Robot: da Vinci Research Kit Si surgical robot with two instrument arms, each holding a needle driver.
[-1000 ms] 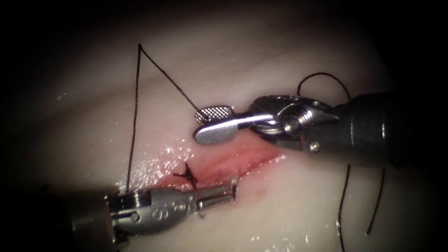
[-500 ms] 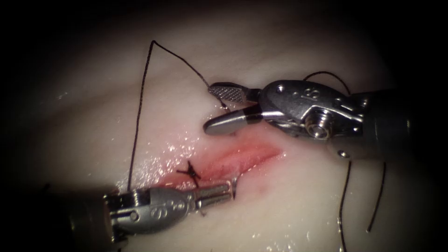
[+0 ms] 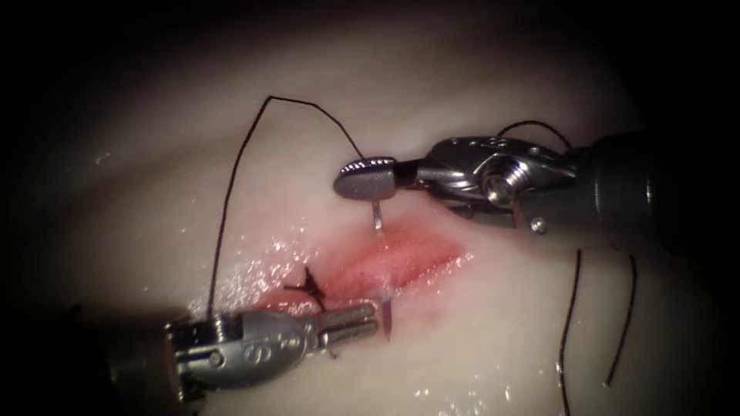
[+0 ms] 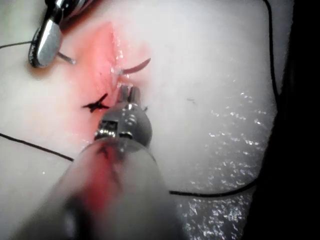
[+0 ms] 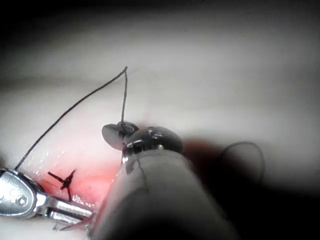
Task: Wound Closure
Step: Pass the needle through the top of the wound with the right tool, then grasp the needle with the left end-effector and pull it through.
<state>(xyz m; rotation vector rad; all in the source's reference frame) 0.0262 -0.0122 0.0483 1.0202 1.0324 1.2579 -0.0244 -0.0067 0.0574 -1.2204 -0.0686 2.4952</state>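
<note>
The curved needle (image 3: 378,216) sits in the tissue (image 3: 493,331), passing under the cut (image 3: 405,258). Its tail rises from the tissue above the cut, and my right tool (image 3: 351,181) is shut on it there. The needle's tip (image 3: 388,322) shows below the cut, with my left tool (image 3: 374,316) shut near it. The left wrist view has the left jaws (image 4: 127,91) near the tip (image 4: 137,66) and the right tool (image 4: 46,42) beyond. Black thread (image 3: 231,192) arcs from beside the left tool up to the right jaws (image 5: 114,134).
A tied knot (image 3: 308,286) with short ends closes the cut's left end, ringed by red tissue (image 3: 362,270). Loose thread strands (image 3: 566,331) hang at the right under the right tool's shaft, and another loop (image 3: 532,123) curls behind its wrist.
The right jaws went from wide open to shut on the needle's tail. The thread's arc sagged lower and shifted right. The left tool held still; more of the needle's tip shows.
</note>
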